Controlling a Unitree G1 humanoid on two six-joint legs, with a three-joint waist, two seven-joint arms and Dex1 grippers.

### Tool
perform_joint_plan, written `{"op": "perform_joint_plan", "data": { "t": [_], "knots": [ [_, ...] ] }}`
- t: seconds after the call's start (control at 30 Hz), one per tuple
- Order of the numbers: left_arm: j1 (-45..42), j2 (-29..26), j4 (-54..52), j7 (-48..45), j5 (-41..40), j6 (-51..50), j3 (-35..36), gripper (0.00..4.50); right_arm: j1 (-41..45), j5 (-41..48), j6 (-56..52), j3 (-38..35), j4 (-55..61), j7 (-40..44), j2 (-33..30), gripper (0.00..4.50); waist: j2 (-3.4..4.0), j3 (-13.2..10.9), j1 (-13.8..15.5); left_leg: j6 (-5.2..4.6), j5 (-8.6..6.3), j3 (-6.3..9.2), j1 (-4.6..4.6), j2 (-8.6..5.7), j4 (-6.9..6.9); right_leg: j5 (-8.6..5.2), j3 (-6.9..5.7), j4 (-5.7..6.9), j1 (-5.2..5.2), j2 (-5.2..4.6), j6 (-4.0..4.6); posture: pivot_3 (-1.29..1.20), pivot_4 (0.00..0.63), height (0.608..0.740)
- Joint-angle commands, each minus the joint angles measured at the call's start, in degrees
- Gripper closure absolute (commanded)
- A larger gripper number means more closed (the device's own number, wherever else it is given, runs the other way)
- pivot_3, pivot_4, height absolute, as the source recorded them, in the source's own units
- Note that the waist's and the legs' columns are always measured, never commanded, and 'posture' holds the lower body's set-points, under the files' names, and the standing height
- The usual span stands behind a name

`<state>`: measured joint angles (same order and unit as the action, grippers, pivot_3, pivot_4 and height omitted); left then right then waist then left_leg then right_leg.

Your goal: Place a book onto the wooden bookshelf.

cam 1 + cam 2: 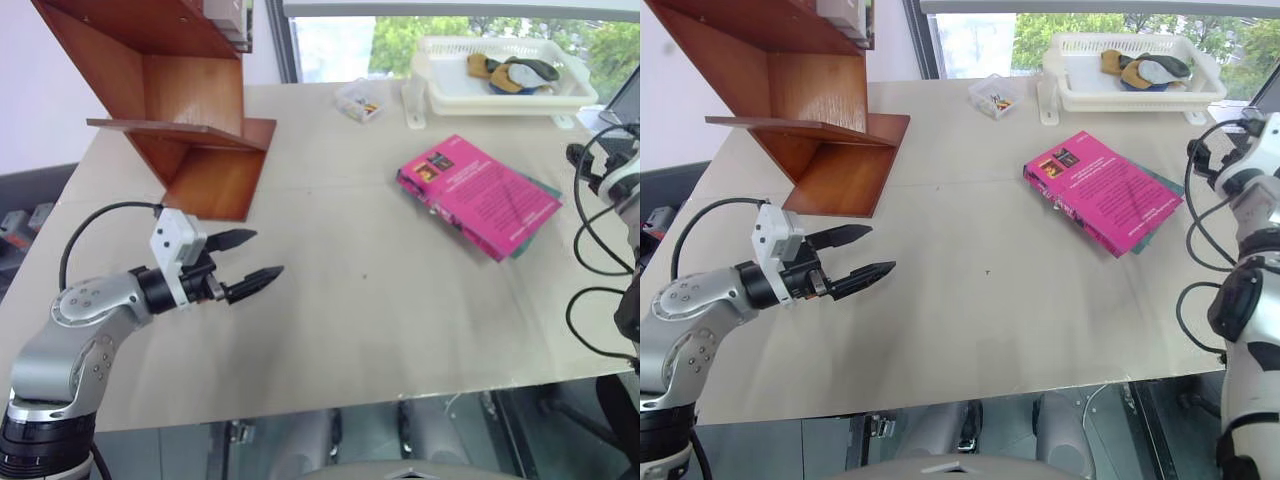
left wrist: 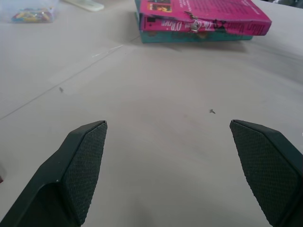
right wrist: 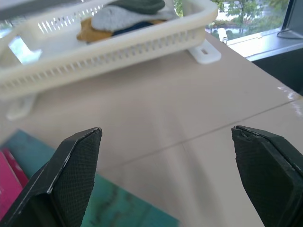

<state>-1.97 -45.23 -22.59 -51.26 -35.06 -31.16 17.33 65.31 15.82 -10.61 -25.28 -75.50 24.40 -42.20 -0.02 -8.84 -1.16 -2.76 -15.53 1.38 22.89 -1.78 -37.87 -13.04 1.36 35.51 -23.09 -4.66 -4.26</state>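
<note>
— Where is the book (image 1: pixel 478 195) right now?

— Flat on the desk (image 1: pixel 330 300), toward its right edge, lying slantwise on top of a teal-green book (image 2: pixel 199 37). My left gripper (image 1: pixel 248 263) hangs over the left part of the desk with its fingers spread wide and nothing between them. My right gripper (image 3: pixel 168 175) is just beside the books at the right edge, fingers also wide apart and empty.

— Why the right one there?

— I'd judge it is the nearer hand for the pickup; the book is well apart from my left.

— And the wooden bookshelf (image 1: pixel 190 110)?

— At the far left corner, its slanted boards open toward the middle of the desk.

— Anything in the way?

— A white basket (image 1: pixel 500 70) with some items sits at the far right corner, and a small clear box (image 1: pixel 358 100) stands by the far edge. The stretch between book and shelf looks bare. The teal book underneath may slide when I lift the pink one.
</note>
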Motion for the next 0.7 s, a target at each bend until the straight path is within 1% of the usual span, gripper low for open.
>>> {"op": "perform_joint_plan", "data": {
  "t": [0.03, 0.13, 0.27, 0.57, 0.7],
  "knots": [
    [0.4, 0.0, -3.5, 1.0, -0.8, 0.0, 0.9, 0.07, 2.1, 2.2, -3.9, -2.8, -0.7, -1.8, -0.1, 0.0, 0.0, 0.0, 0.1, 0.0, 0.0, 0.0, 0.0, 0.01, 0.0, 0.0, 0.0, 0.0, 0.0, 0.01, 0.0, 0.0, 0.15, 0.74],
    [0.9, -0.3, -3.7, 1.5, -0.9, -0.4, 1.7, 0.07, 2.4, 3.6, -6.6, -5.0, -1.2, -3.5, 0.2, 0.0, 0.0, 0.0, 0.2, -0.01, 0.0, -0.02, 0.01, -0.03, 0.0, 0.0, 0.02, 0.0, 0.0, 0.0, 0.0, 0.0, 0.15, 0.74],
    [1.7, -0.4, -4.4, 2.2, -1.1, -0.7, 2.2, 0.07, 2.6, 4.9, -9.2, -7.1, -1.5, -3.7, 1.0, 0.0, 0.01, 0.0, 0.2, -0.01, 0.0, -0.04, 0.02, -0.06, 0.01, 0.0, 0.04, 0.0, -0.02, 0.01, -0.01, 0.0, 0.15, 0.74],
    [2.7, -0.8, -5.5, 3.3, -1.7, -1.4, 3.0, 0.07, 2.8, 6.2, -13.9, -9.5, -1.6, -2.2, 2.5, 0.0, 0.01, 0.0, 0.1, -0.01, 0.0, -0.07, 0.01, -0.03, 0.01, 0.0, 0.06, 0.04, -0.04, 0.13, -0.01, 0.0, 0.15, 0.74],
    [2.9, -0.9, -5.9, 3.5, -1.8, -1.7, 3.3, 0.07, 2.9, 6.3, -16.3, -9.7, -1.5, 0.1, 2.8, 0.0, 0.01, 0.0, 0.1, -0.01, 0.0, -0.07, 0.01, -0.03, 0.01, 0.0, 0.06, 0.05, -0.04, 0.16, -0.01, 0.0, 0.15, 0.74]
  ]
}}
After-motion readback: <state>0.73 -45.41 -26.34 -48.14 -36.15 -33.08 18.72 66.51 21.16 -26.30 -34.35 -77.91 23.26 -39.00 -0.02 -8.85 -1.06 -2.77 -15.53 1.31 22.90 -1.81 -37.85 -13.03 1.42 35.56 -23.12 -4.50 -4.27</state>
